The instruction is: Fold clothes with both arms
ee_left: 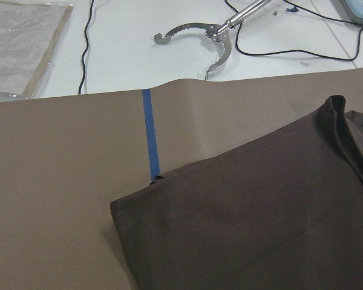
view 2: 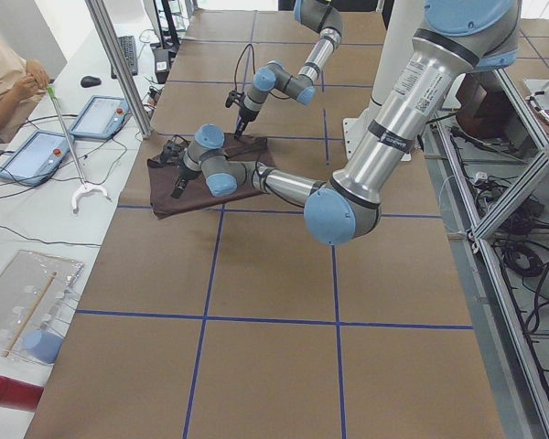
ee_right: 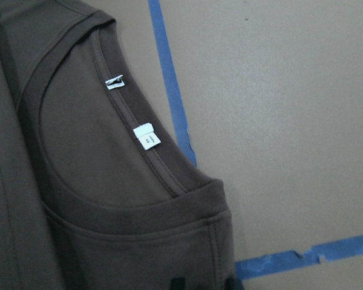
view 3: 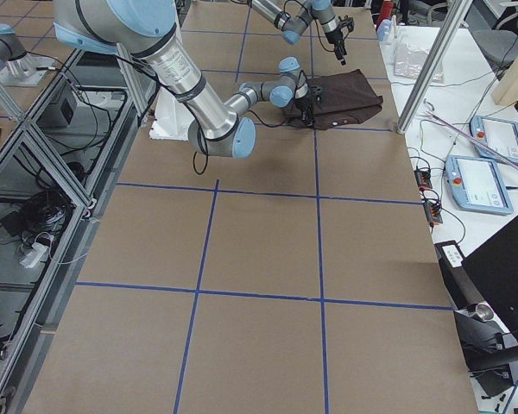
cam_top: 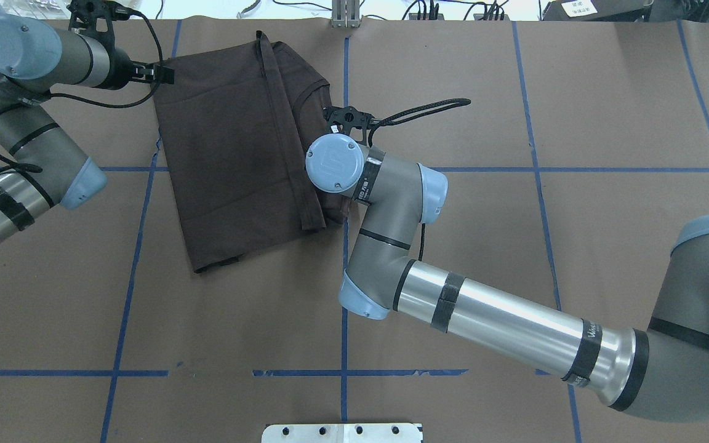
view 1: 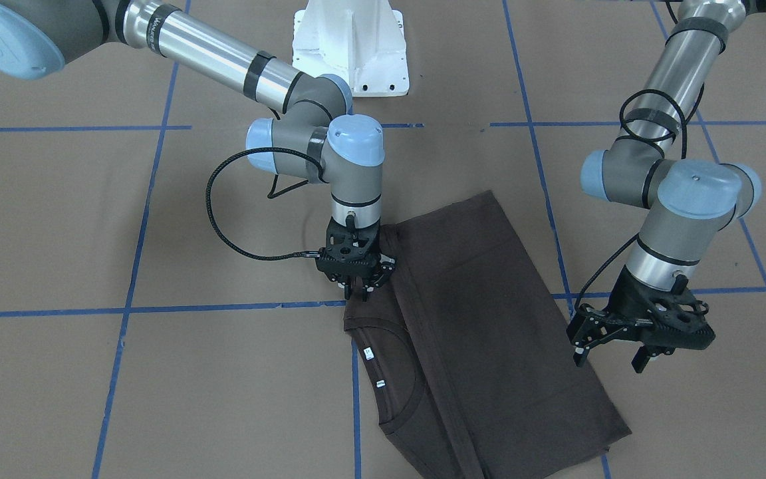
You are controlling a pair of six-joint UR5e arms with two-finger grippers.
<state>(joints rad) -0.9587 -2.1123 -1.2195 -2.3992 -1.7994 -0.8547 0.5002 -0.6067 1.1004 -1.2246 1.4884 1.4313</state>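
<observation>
The dark brown T-shirt (view 1: 489,332) lies folded lengthwise on the brown paper, collar and white neck labels (view 1: 368,353) facing up. It also shows in the overhead view (cam_top: 231,154). My right gripper (view 1: 356,293) points straight down at the shoulder corner beside the collar, its fingers closing on the fabric. The right wrist view shows the collar (ee_right: 109,181) and labels (ee_right: 146,136). My left gripper (view 1: 612,359) is open and empty, hovering just above the shirt's opposite long edge. The left wrist view shows that edge (ee_left: 260,229), with no fingers in it.
The white pedestal base (view 1: 350,46) stands behind the shirt. Blue tape lines (view 1: 157,309) grid the paper. The shirt lies near the table's far edge, beyond which sit a metal hook tool (ee_left: 212,36), cables and tablets.
</observation>
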